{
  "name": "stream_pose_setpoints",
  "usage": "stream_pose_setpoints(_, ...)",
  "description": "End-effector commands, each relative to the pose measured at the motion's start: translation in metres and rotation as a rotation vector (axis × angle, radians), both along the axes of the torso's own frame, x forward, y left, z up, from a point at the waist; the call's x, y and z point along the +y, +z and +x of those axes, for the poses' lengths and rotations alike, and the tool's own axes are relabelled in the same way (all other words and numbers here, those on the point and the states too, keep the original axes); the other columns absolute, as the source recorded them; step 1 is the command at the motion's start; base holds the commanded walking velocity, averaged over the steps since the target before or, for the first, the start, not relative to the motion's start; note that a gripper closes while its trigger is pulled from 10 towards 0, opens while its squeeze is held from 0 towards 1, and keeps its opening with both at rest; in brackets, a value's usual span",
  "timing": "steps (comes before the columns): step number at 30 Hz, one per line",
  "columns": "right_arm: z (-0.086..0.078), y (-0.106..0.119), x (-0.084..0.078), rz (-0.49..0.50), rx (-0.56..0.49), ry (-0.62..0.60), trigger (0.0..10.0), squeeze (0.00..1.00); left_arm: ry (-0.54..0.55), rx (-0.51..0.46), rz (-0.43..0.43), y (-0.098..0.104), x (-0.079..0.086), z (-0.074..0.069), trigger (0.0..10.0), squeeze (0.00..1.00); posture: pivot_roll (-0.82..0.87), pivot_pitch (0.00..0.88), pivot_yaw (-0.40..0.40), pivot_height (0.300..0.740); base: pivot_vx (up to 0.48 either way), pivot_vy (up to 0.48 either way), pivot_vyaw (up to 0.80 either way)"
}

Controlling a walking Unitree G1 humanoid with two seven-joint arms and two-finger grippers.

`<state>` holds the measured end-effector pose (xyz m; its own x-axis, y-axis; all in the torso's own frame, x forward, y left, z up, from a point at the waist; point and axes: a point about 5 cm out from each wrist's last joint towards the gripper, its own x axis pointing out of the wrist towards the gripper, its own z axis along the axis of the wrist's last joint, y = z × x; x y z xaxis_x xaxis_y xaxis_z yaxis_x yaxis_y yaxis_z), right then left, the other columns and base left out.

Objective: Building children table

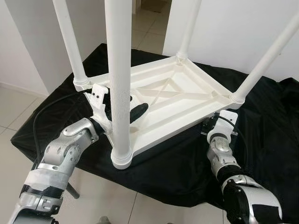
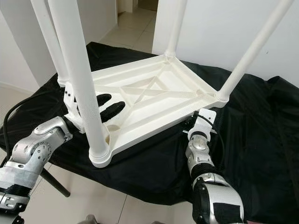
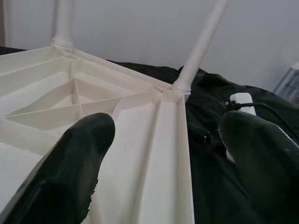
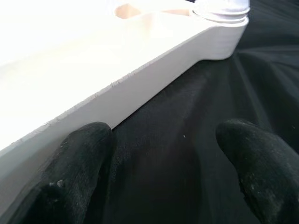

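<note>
Lying upside down on a black cloth (image 1: 187, 163), the white children's table (image 1: 173, 100) has its ribbed underside facing up and its four white legs (image 1: 119, 79) rising from the corners. The left gripper (image 2: 108, 105) reaches over the table's left edge, its black fingers (image 3: 77, 158) spread apart: one lies inside the ribbed underside, close to the near-left leg, the other also inside the rim. The right gripper (image 4: 163, 154) sits low at the table's near-right edge, below the rim, with its two fingers (image 4: 81, 163) parted over the cloth and holding nothing; one finger is just beside the table's side wall. Pale tiled floor (image 1: 107, 200) lies nearer.
</note>
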<state>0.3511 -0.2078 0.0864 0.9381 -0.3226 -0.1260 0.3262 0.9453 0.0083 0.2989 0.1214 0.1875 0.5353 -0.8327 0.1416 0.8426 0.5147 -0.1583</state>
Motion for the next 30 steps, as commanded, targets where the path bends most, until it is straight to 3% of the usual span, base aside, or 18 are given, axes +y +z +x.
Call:
stream_pose_setpoints(1,0.005,0.005,0.007,0.011,-0.022,0.059,10.0,0.0,-0.278,-0.043,-0.013,0.002,-0.011,-0.017,10.0,0.0,0.02,0.0,-0.043,0.74,0.0,0.0,0.0)
stream_pose_setpoints(6,0.01,0.012,0.011,0.016,-0.052,0.133,10.0,0.0,-0.293,-0.042,-0.025,0.004,-0.016,-0.024,10.0,0.0,0.03,0.0,-0.035,0.74,0.0,0.0,0.0)
stream_pose_setpoints(9,0.016,0.025,0.017,-0.033,-0.111,0.198,10.0,0.0,-0.308,-0.04,-0.037,0.007,-0.023,-0.029,10.0,0.0,0.03,0.0,-0.022,0.74,0.0,0.0,0.0)
stream_pose_setpoints(13,0.019,0.032,0.018,-0.075,-0.131,0.187,10.0,0.0,-0.317,-0.034,-0.047,0.008,-0.03,-0.033,10.0,0.0,0.03,0.0,-0.013,0.74,0.0,0.0,0.0)
stream_pose_setpoints(23,0.023,0.039,0.021,-0.072,-0.168,0.173,10.0,0.0,-0.346,-0.009,-0.063,0.007,-0.04,-0.041,10.0,0.0,0.03,0.0,0.003,0.74,0.0,0.0,0.0)
stream_pose_setpoints(27,0.018,0.034,0.013,-0.081,-0.167,0.134,10.0,0.0,-0.3,-0.004,-0.03,0.003,-0.032,-0.035,10.0,0.0,0.04,0.0,-0.005,0.74,0.0,0.0,0.0)
stream_pose_setpoints(30,0.004,0.025,-0.002,-0.11,-0.198,0.089,10.0,0.0,-0.143,-0.035,0.05,0.0,-0.002,-0.016,10.0,0.0,0.03,0.0,-0.009,0.74,0.0,0.0,0.0)
